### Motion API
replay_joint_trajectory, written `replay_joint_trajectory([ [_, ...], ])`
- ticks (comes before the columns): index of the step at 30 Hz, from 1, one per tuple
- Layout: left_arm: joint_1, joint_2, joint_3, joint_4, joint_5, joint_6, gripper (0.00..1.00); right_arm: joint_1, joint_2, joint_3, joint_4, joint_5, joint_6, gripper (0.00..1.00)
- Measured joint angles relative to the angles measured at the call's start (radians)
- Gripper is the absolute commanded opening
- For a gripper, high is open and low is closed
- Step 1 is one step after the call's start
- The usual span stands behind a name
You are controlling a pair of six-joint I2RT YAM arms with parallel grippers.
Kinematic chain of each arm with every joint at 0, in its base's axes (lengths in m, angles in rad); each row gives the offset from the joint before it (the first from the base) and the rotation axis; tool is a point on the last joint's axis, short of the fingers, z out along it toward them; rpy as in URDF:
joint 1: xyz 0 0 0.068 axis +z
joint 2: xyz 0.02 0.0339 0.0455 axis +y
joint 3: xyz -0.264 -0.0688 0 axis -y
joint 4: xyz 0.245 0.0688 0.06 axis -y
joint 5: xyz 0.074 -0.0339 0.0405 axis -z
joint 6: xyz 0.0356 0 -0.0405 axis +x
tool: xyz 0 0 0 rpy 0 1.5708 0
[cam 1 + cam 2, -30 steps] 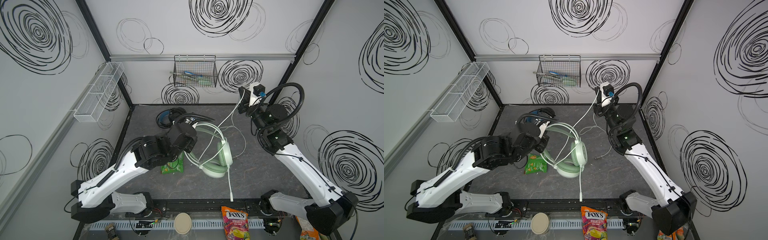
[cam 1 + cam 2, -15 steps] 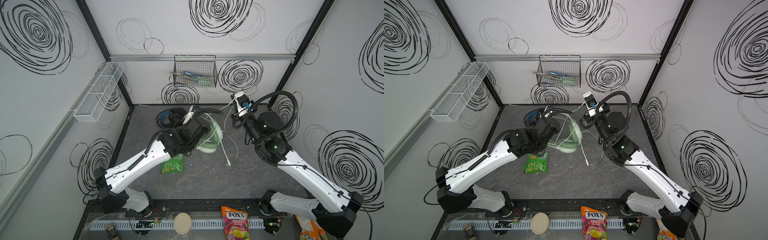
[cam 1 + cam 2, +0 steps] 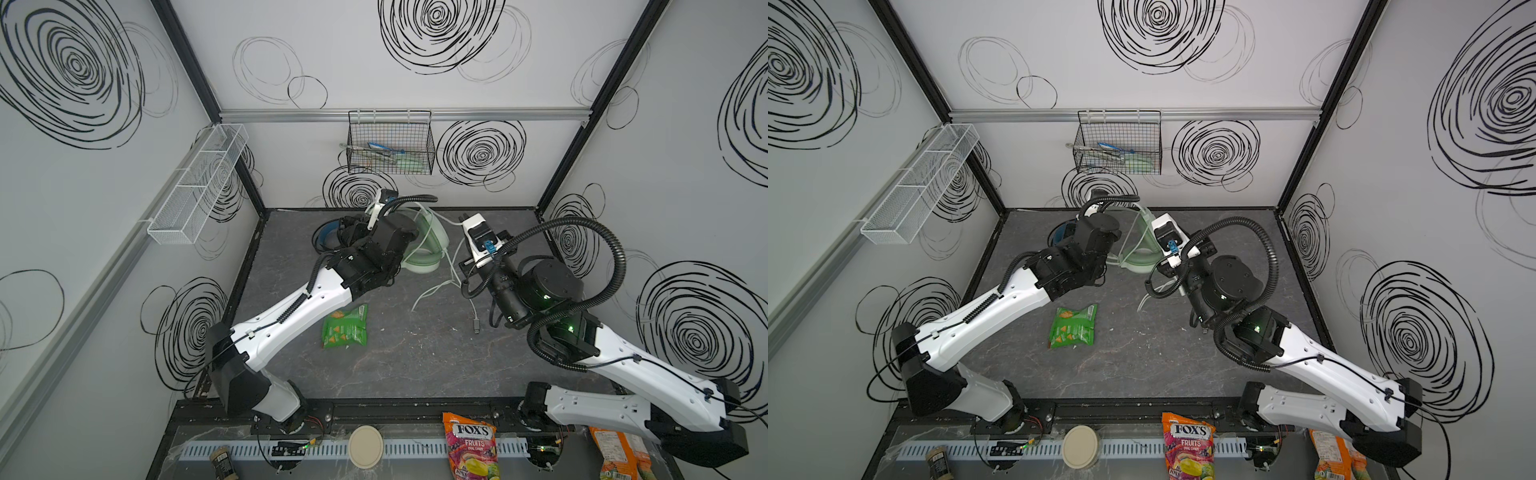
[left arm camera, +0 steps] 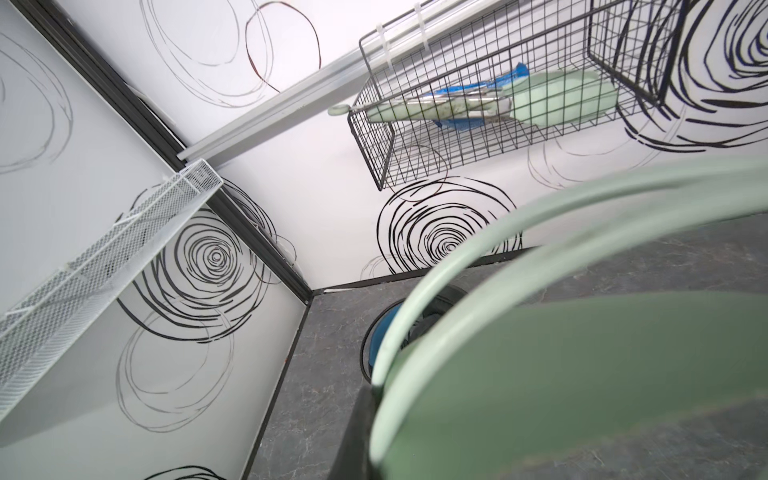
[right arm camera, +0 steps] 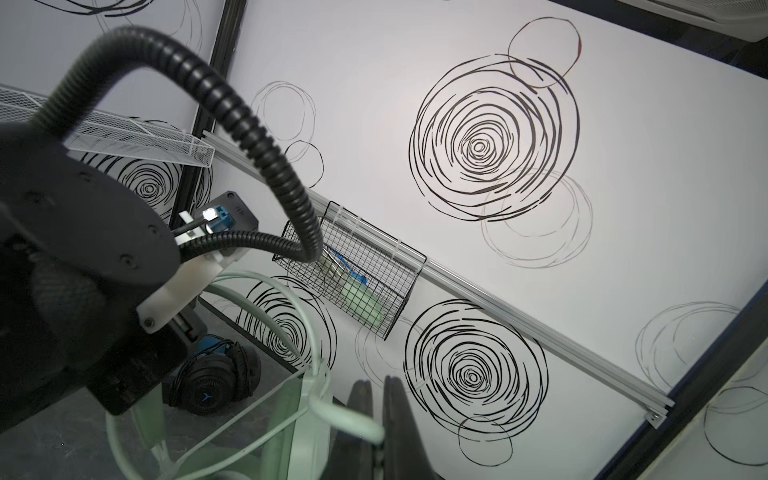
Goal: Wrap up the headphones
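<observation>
The mint green headphones [image 3: 426, 249] are held upright over the back middle of the table, seen in both top views [image 3: 1138, 253]. My left gripper is shut on them; in the left wrist view only one dark finger [image 4: 353, 436] shows beside the green ear cup [image 4: 582, 374]. The pale cable [image 3: 436, 286] runs from them down onto the table and ends in a plug [image 3: 476, 326]. Just right of the headset, my right gripper [image 5: 376, 386] is shut on this cable [image 5: 353, 422]. The black headphones [image 3: 328, 239] lie at the back left, behind the left wrist.
A green snack bag [image 3: 345, 326] lies mid-table in front of the left arm. A black wire basket [image 3: 390, 143] hangs on the back wall and a white mesh shelf [image 3: 199, 183] on the left wall. A candy bag [image 3: 471, 444] and round lid [image 3: 365, 446] lie beyond the front rail.
The left gripper has kept the mint headphones off the table and carried them toward the back. The right gripper has come forward from the back, keeping the cable.
</observation>
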Motion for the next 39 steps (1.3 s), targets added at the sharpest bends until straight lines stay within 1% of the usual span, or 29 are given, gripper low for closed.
replay_joint_trajectory([
  [5, 0.04, 0.002, 0.042, 0.072, -0.02, 0.068, 0.0, 0.051, -0.011, -0.002, -0.019, 0.044, -0.005, 0.05],
  [9, 0.049, 0.002, 0.057, 0.153, -0.04, 0.122, 0.0, 0.101, -0.013, -0.002, -0.027, 0.058, -0.002, 0.05],
  [13, 0.051, 0.002, 0.057, 0.248, -0.063, 0.211, 0.0, 0.15, -0.013, -0.002, -0.05, 0.09, 0.006, 0.05],
  [16, 0.054, 0.0, 0.039, 0.393, -0.082, 0.336, 0.0, 0.173, -0.006, 0.0, -0.067, 0.137, 0.008, 0.05],
  [20, 0.063, 0.0, 0.023, 0.568, -0.095, 0.502, 0.0, 0.176, 0.01, 0.003, -0.081, 0.191, -0.025, 0.06],
  [24, 0.07, 0.0, 0.023, 0.703, -0.101, 0.633, 0.0, 0.178, 0.008, 0.003, -0.079, 0.204, -0.081, 0.06],
  [28, 0.07, 0.006, 0.023, 0.876, -0.104, 0.801, 0.0, 0.18, 0.008, 0.003, -0.076, 0.208, -0.142, 0.07],
  [31, 0.065, 0.033, 0.038, 1.014, -0.106, 0.926, 0.0, 0.18, 0.008, 0.003, -0.074, 0.207, -0.166, 0.08],
  [33, 0.059, 0.056, 0.057, 1.064, -0.107, 0.975, 0.0, 0.18, 0.008, 0.003, -0.073, 0.201, -0.171, 0.08],
  [36, 0.043, 0.077, 0.083, 1.064, -0.112, 0.982, 0.0, 0.181, 0.007, 0.003, -0.071, 0.182, -0.162, 0.09],
  [38, 0.033, 0.078, 0.108, 0.989, -0.115, 0.91, 0.0, 0.182, 0.01, 0.005, -0.07, 0.174, -0.156, 0.09],
  [39, 0.027, 0.076, 0.131, 0.914, -0.115, 0.844, 0.0, 0.182, 0.014, 0.008, -0.065, 0.169, -0.155, 0.09],
])
